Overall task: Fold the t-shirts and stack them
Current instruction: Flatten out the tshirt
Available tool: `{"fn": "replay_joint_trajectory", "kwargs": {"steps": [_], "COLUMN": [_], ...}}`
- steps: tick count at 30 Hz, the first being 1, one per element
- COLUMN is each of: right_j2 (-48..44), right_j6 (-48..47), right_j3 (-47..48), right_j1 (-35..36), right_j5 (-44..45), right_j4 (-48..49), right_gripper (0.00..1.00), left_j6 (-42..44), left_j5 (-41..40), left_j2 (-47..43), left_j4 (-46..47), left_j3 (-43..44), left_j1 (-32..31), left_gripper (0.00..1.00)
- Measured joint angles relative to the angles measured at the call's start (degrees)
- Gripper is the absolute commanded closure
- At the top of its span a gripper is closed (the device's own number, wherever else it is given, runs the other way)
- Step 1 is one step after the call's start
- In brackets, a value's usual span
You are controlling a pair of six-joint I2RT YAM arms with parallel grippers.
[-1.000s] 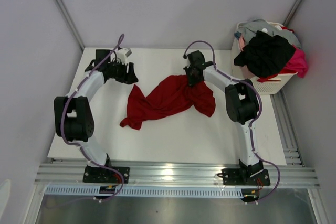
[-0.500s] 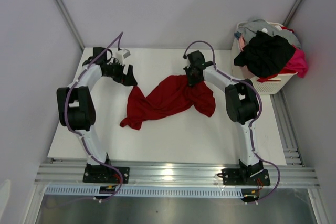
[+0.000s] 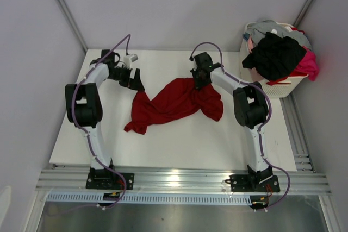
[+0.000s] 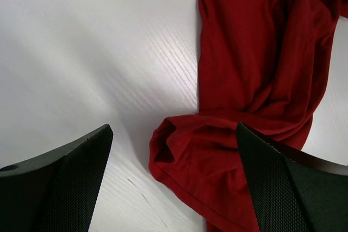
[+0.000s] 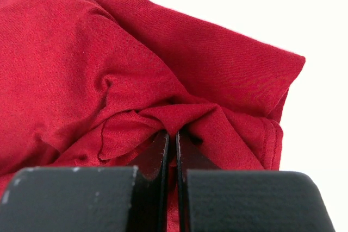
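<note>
Dark red t-shirt (image 3: 175, 104) lies crumpled in a slanting band across the middle of the white table (image 3: 179, 145). Right gripper (image 5: 173, 134) is pinched tight on a bunched fold at the shirt's far edge. Left gripper (image 4: 174, 129) is poised over the shirt's left end, jaws spread wide and holding nothing. A black garment (image 3: 274, 55), a pink garment (image 3: 310, 64) and a grey garment (image 3: 266, 25) are heaped in the white basket (image 3: 283, 88) at the table's far right corner.

A white table (image 3: 179, 145) sits between plain grey walls (image 3: 163, 9), an aluminium rail (image 3: 179, 180) along its near edge
</note>
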Motion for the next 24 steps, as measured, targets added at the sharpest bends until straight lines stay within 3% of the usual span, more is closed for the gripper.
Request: {"fn": "replay_joint_trajectory", "kwargs": {"steps": [9,12,13,14,18,21,24], "right_j2": [0.00,0.00,0.00,0.00,0.00,0.00,0.00], "right_j6": [0.04,0.07,0.04,0.07,0.04,0.07,0.11], "right_j3": [0.07,0.07,0.07,0.09,0.07,0.09,0.09], "right_j1": [0.00,0.00,0.00,0.00,0.00,0.00,0.00], "right_j5": [0.00,0.00,0.00,0.00,0.02,0.02,0.00], "right_j4": [-0.04,-0.04,-0.02,-0.02,-0.02,-0.02,-0.02], "right_gripper": [1.00,1.00,1.00,1.00,1.00,1.00,1.00], "left_j6": [-1.53,-1.86,-2.05,-2.38,-2.58,-2.97,-3.06], "left_j5": [0.52,0.70,0.74,0.83,1.27,1.60,2.38], "left_j2": [0.37,0.37,0.37,0.37,0.46,0.46,0.46], "left_j4": [-1.25,-0.92,-0.83,-0.83,-0.79,-0.76,-0.68], "left_j3": [0.00,-0.44,-0.76,-1.11,-1.64,-1.64,-1.64], "left_j1": [-1.33,-1.38,-1.38,-1.38,-1.38,-1.38,-1.38], "left_gripper": [0.20,0.33,0.44,0.49,0.58,0.78,0.89]}}
